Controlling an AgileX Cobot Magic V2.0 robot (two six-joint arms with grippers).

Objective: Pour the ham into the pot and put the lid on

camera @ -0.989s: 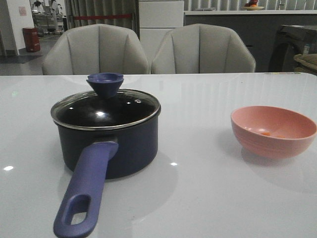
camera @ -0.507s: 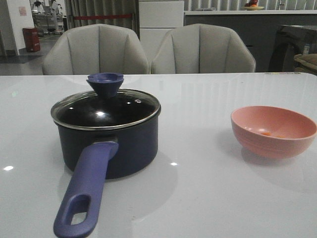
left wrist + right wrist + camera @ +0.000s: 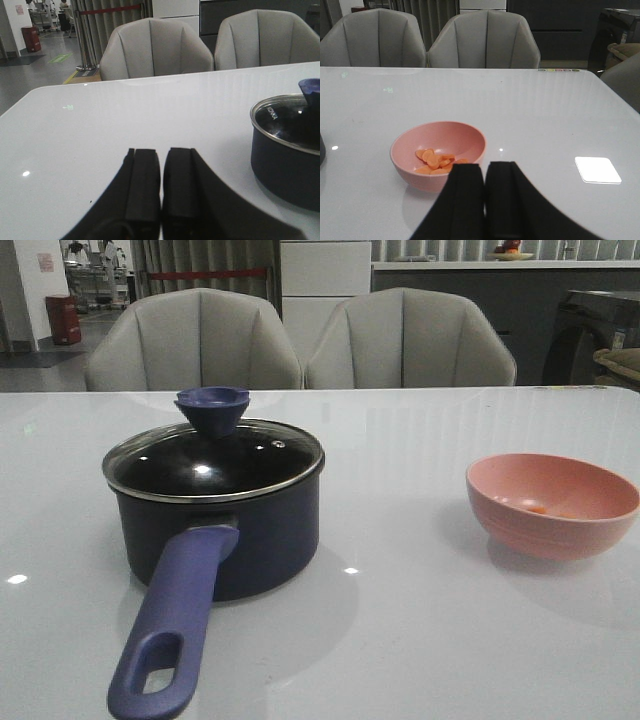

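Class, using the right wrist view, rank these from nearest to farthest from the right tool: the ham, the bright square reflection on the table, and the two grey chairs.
1. The ham, in the pink bowl just ahead of the right tool.
2. The bright square reflection, farther off to one side on the table.
3. The grey chairs, beyond the table's far edge.

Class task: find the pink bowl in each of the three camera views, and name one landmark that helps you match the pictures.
Front view: the pink bowl stands at the right on the white table.
Left wrist view: not in it.
Right wrist view: the bowl sits left of centre, just beyond the fingertips.
Shared landmark: the two grey chairs behind the table.
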